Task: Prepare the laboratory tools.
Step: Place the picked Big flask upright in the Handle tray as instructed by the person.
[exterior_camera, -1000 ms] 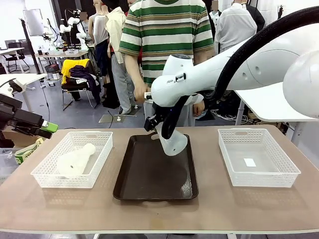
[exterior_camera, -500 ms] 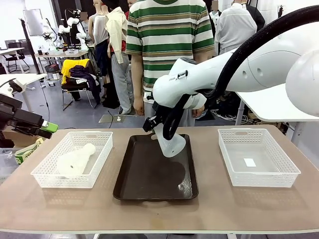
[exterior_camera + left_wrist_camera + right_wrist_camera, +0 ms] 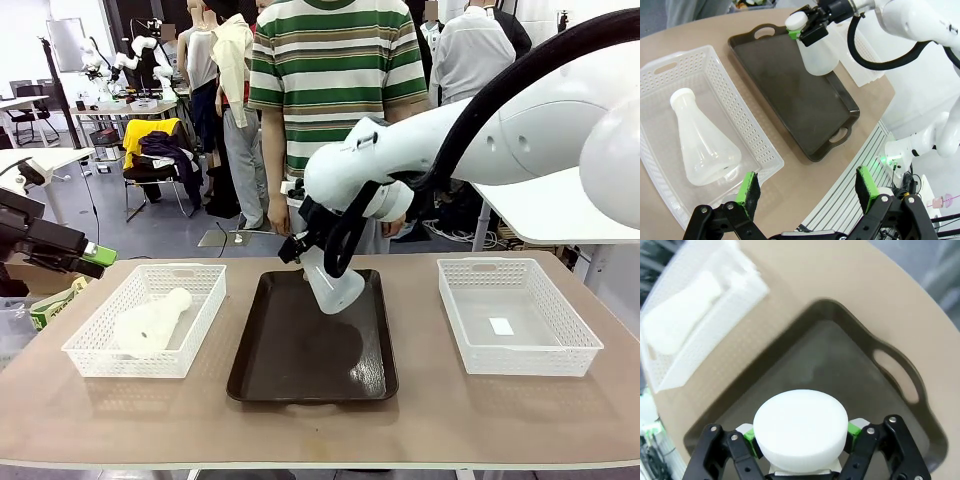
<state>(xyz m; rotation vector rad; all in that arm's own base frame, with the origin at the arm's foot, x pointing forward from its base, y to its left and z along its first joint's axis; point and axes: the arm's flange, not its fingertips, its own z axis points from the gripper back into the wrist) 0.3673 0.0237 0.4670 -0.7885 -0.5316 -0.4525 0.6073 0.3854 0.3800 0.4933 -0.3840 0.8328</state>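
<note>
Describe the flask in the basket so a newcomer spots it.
On the table, find the white mesh basket on the robot's left, beside the dark tray. The frosted-white conical flask lies on its side inside it; the other flask is gripped tilted over the tray by the right tool.

A dark brown tray lies in the middle of the counter. A left basket and a right basket, both white mesh, flank it. A small white label lies in the right one. A person in a striped shirt stands at the far side.
</note>
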